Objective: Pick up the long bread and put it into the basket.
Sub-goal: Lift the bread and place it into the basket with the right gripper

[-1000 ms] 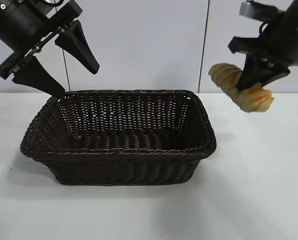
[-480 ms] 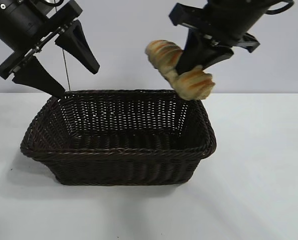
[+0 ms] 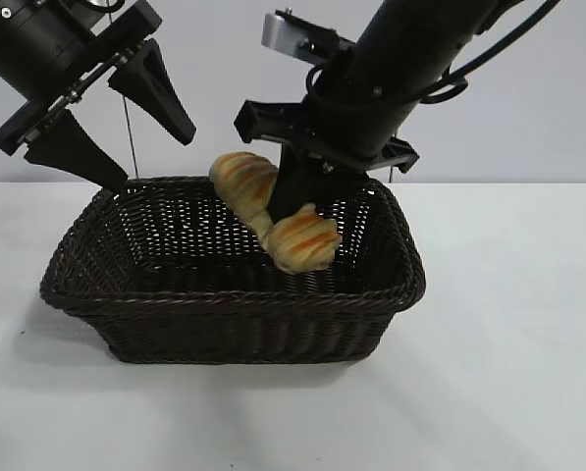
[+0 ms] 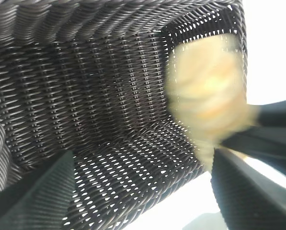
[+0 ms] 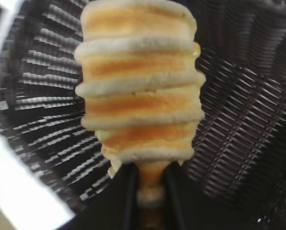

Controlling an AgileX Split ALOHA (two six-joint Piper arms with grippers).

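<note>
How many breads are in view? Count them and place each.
1. The long bread is clamped in the right gripper over the basket, not yet released. No other bread shows inside the basket.

place: lab | evidence: bare white table (image 3: 508, 392), plain grey wall (image 3: 273, 78)

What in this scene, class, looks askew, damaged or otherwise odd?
Nothing stands out. The right claw holds the long bread tilted above the basket, as expected mid-placement. The left claw waits open at the far left rim.
</note>
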